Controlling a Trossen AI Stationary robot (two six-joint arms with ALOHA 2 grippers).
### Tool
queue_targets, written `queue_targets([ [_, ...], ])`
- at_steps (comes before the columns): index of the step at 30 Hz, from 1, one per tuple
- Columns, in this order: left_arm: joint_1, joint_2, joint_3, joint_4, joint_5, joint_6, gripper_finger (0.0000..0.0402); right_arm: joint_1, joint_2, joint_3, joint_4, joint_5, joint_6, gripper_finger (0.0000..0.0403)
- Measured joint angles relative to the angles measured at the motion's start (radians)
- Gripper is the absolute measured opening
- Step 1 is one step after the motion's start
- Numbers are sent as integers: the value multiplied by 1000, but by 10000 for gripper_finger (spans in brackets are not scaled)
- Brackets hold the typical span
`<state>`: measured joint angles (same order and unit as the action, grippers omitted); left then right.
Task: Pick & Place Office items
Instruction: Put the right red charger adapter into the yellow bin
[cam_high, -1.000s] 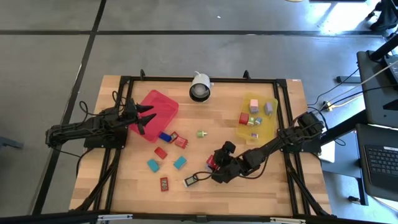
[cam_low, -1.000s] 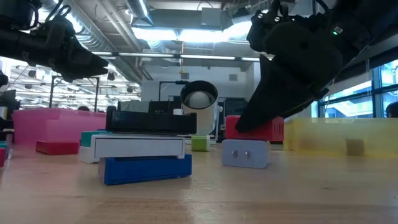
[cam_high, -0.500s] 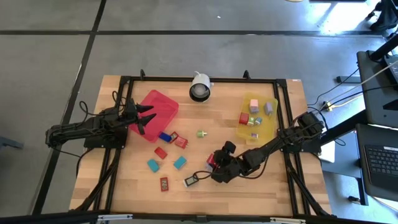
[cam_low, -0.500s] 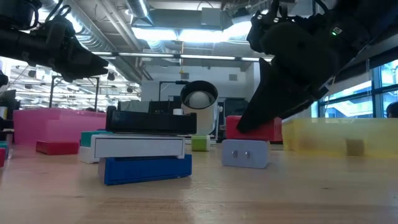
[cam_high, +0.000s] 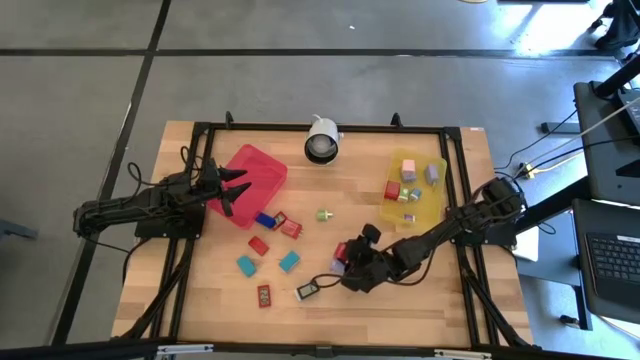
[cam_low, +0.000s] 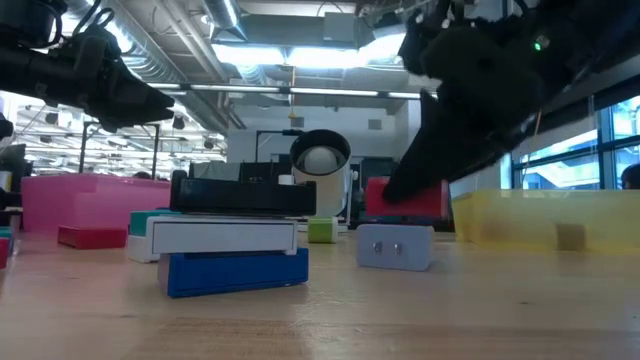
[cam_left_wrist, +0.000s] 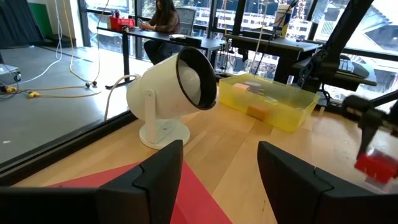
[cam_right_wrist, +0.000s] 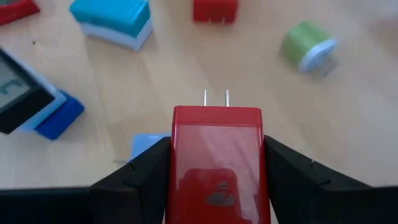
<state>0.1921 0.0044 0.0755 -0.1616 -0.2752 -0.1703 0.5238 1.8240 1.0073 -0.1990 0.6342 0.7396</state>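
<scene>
The right gripper (cam_right_wrist: 214, 171) holds a red plug block (cam_right_wrist: 216, 163) tight between its two dark fingers (cam_right_wrist: 140, 177), one finger on each side. The block is longer than it is wide, and its long way runs straight out from the gripper. Two thin metal pins stick out of its far end, pointing away from the gripper. In the low view the red plug block (cam_low: 408, 199) hangs just above the wooden table (cam_low: 480, 300), with a lilac block (cam_low: 395, 246) right below it. In front of the right gripper, past the pins, lie a small red piece (cam_right_wrist: 214, 10) and a green round piece (cam_right_wrist: 306, 45). Off to one side of it lie a teal block (cam_right_wrist: 112, 20) and a blue block (cam_right_wrist: 57, 117) with a black piece (cam_right_wrist: 22, 92) on top. In the high view the right gripper (cam_high: 346, 262) sits well apart from the yellow tray (cam_high: 432, 205). The left gripper (cam_high: 228, 186) hangs over the edge of the red tray (cam_high: 258, 165), with its fingers (cam_left_wrist: 152, 180) apart and nothing between them.
</scene>
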Motion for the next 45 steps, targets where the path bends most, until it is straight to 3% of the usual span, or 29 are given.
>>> queue_targets([
  [5, 0, 0, 0, 0, 0, 0, 203, -26, -123, 0, -162, 61, -26, 224],
  [9, 0, 0, 0, -1, 0, 0, 205, -68, -253, 0, -411, 105, 2, 217],
  [17, 0, 0, 0, 0, 0, 0, 204, -164, -491, -2, -938, 174, 267, 221],
  [20, 0, 0, 0, 0, 0, 0, 205, -189, -554, -34, -1032, 186, 380, 221],
  [34, 0, 0, 0, 0, 0, 0, 203, -268, -621, -421, -886, 45, 592, 221],
  [45, 0, 0, 0, 0, 0, 0, 203, -268, -621, -525, -699, 14, 612, 223],
])
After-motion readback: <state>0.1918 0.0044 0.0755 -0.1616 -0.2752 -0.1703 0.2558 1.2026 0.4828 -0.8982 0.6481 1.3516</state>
